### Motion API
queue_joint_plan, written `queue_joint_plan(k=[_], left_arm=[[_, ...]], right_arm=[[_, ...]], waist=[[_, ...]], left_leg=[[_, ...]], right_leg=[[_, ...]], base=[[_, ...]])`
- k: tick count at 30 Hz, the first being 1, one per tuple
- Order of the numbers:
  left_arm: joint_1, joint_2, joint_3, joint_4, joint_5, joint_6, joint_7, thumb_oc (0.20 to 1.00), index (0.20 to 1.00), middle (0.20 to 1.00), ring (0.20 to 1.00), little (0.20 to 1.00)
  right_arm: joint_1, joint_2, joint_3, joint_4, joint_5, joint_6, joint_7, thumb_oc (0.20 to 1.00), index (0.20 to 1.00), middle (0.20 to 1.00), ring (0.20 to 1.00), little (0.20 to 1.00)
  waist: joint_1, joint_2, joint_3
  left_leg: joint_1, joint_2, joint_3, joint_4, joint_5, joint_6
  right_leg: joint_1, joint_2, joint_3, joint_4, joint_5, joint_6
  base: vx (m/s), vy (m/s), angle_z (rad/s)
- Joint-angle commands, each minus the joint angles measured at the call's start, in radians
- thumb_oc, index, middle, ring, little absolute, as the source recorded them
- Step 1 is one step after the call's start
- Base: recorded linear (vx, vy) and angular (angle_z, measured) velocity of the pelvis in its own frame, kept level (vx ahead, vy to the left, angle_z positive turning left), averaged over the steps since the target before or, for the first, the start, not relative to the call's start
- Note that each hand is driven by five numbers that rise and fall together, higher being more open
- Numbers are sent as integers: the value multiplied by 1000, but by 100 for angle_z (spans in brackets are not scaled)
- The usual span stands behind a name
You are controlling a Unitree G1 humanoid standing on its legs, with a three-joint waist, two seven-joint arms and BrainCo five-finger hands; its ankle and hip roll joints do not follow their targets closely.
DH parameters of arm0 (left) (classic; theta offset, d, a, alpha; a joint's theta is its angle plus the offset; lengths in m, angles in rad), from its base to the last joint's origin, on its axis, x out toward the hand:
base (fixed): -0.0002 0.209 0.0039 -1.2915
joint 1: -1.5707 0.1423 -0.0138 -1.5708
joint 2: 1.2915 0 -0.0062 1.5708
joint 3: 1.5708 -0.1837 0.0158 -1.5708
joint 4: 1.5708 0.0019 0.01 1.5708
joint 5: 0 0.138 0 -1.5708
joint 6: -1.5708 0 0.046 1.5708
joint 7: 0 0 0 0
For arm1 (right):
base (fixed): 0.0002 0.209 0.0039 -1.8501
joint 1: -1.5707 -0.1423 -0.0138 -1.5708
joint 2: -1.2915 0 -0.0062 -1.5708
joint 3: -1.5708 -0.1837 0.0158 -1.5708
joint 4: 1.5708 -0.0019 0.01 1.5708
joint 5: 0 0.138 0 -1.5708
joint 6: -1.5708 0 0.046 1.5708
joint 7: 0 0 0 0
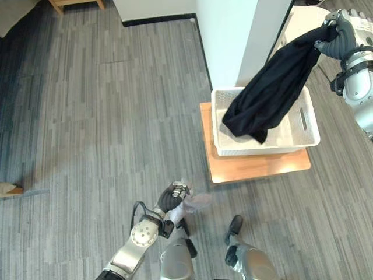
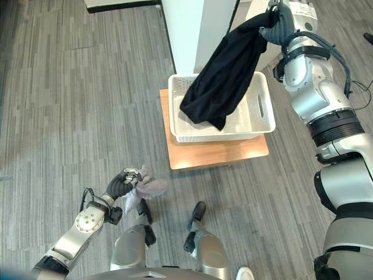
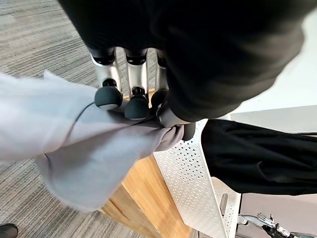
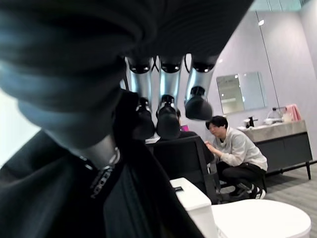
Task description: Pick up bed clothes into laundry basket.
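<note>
Nearest: left hand (image 2: 123,185), low over the floor (image 1: 87,116), fingers (image 3: 109,96) curled and clamped on a pale grey cloth (image 3: 74,148). Head views give just a small grey wad past the fingers; left wrist view shows more: cloth bunched under the fingertips and draping off to one side, w/ the wooden stand (image 3: 141,198) and the basket's perforated wall just beyond the fingers.

Further out: white laundry basket (image 1: 309,125) sits on that low wooden stand (image 1: 256,166), next to a white pillar (image 1: 233,41). Slot handle shows in the basket's side wall. Inside: lower end of a black garment (image 1: 268,93) hangs down into it, at or near the bottom; can't tell if it touches.

Farthest: right hand (image 1: 341,35), raised high above and beyond the basket's far corner, fingers (image 4: 168,121) curled tight on the garment's top end; the rest trails diagonally down from the fingers into the basket. Right wrist view adds what the head views lack: black fabric wrapped below the fingertips, and past the fingers a room w/ a person (image 4: 235,153) crouching by a dark counter, wall mirror (image 4: 240,91) above.
</note>
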Motion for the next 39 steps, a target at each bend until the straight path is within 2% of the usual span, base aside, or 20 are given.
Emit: queue_joint_plan(k=[1,4,6,7,9,10,11,13,15,17,18,19,22,26,28,29,30,31,35,39], left_arm=[[-30,36,-16,-92,-21,-74,2,200,200,200,200,200],[-27,35,-3,-100,-28,-70,14,200,200,200,200,200],[-10,20,45,-101,-33,-66,38,200,200,200,200,200],[23,1,111,-86,-33,-72,53,200,200,200,200,200],[73,2,189,-63,-8,-84,70,200,200,200,200,200],[77,8,184,-65,-8,-84,69,200,200,200,200,200],[110,13,307,0,23,-86,121,200,200,200,200,200],[114,30,452,81,53,-82,202,200,200,200,200,200],[91,68,579,131,96,-70,292,200,200,200,200,200],[78,107,683,104,119,-82,351,200,200,200,200,200],[83,107,686,100,119,-80,350,200,200,200,200,200],[58,161,753,46,152,-97,404,200,200,200,200,200],[28,211,818,-69,185,-119,432,200,200,200,200,200],[-58,263,796,-192,164,-173,405,200,200,200,200,200],[-60,264,796,-192,163,-173,404,200,200,200,200,200],[-141,306,736,-262,110,-205,339,200,200,200,200,200],[-190,326,701,-286,92,-210,317,200,200,200,200,200],[-194,328,699,-284,92,-210,316,200,200,200,200,200],[-374,371,571,-344,69,-222,281,200,200,200,200,200],[-567,388,443,-315,103,-210,294,200,200,200,200,200]], right_arm=[[-81,13,0,77,32,-3,2,1000,1000,1000,1000,1000],[-21,47,-41,50,50,-4,-9,1000,1000,1000,1000,1000],[179,91,-179,-102,121,-40,-52,1000,1000,1000,1000,1000],[407,109,-317,-260,233,-112,-50,1000,1000,1000,1000,1000],[656,143,-467,-348,326,-168,-25,1000,1000,1000,1000,1000],[673,145,-478,-358,326,-167,-22,1000,1000,1000,1000,1000],[876,189,-629,-406,391,-204,-9,1000,1000,1000,1000,1000],[1039,248,-726,-429,431,-223,24,1000,1000,1000,1000,1000],[1164,313,-801,-390,482,-232,50,1000,1000,1000,1000,1000],[1261,331,-836,-300,440,-210,57,1000,1000,1000,1000,1000],[1261,332,-834,-299,438,-212,57,1000,1000,1000,1000,1000],[1317,333,-833,-98,415,-189,60,1000,1000,1000,1000,1000],[1319,344,-783,189,402,-169,83,1000,1000,1000,1000,1000],[1311,395,-717,538,389,-109,123,1000,1000,1000,1000,1000],[1307,395,-717,544,390,-112,124,1000,1000,1000,1000,1000],[1309,433,-658,692,351,-52,168,1000,1000,1000,1000,1000],[1311,449,-616,735,301,-28,190,1000,1000,1000,1000,1000],[1310,450,-617,737,300,-29,190,1000,1000,1000,1000,1000],[1326,483,-552,754,246,-10,214,1000,1000,1000,1000,1000],[1300,489,-500,733,220,-8,217,1000,1000,1000,1000,1000]], waist=[[23,-11,-21],[20,-4,-27],[7,8,-46],[-14,17,-61],[-22,16,-85],[-18,12,-89],[-31,15,-110],[-45,17,-132],[-63,23,-153],[-76,27,-171],[-77,26,-172],[-88,33,-185],[-97,42,-199],[-112,62,-213],[-111,61,-211],[-128,82,-215],[-136,89,-215],[-135,88,-214],[-170,105,-212],[-193,108,-212]], left_leg=[[41,111,6,7,-8,-110],[50,109,5,7,-11,-108],[71,100,3,7,-20,-99],[89,89,-2,7,-34,-91],[107,79,-3,7,-50,-84],[109,78,-4,7,-50,-84],[129,67,-4,7,-63,-77],[147,60,-2,7,-72,-75],[164,54,0,7,-82,-74],[180,47,0,7,-91,-73],[181,46,0,7,-92,-73],[193,41,-2,7,-99,-74],[209,30,-5,7,-107,-74],[226,20,-12,7,-114,-75],[227,20,-12,7,-114,-75],[241,15,-11,7,-119,-75],[248,12,-12,7,-121,-76],[249,12,-12,7,-121,-76],[258,3,-13,7,-128,-75],[259,-3,-6,7,-132,-75]], right_leg=[[1,-129,13,11,-71,147],[12,-130,14,11,-73,147],[35,-133,17,11,-77,146],[55,-137,17,11,-80,146],[75,-145,8,11,-80,148],[77,-146,6,11,-81,149],[93,-152,3,11,-82,152],[105,-155,0,11,-82,153],[116,-157,-1,11,-83,155],[128,-159,4,11,-85,155],[129,-159,4,11,-85,156],[138,-159,9,11,-87,156],[152,-163,17,11,-91,158],[167,-169,29,11,-91,159],[167,-169,29,11,-92,160],[177,-174,38,11,-92,161],[180,-176,42,11,-91,162],[181,-176,42,11,-91,162],[184,-185,55,11,-87,168],[177,-190,63,11,-81,173]], base=[[-10,24,3],[11,23,4],[81,37,7],[134,7,7],[124,-13,13],[124,-13,11],[123,-16,-8],[137,-30,-4],[107,-24,-1],[75,-8,-3],[66,-17,-6],[54,-17,-4],[52,-10,6],[30,-1,-2],[10,11,-5],[31,32,-19],[31,32,-7],[25,32,1],[20,25,-4],[4,4,-6]])
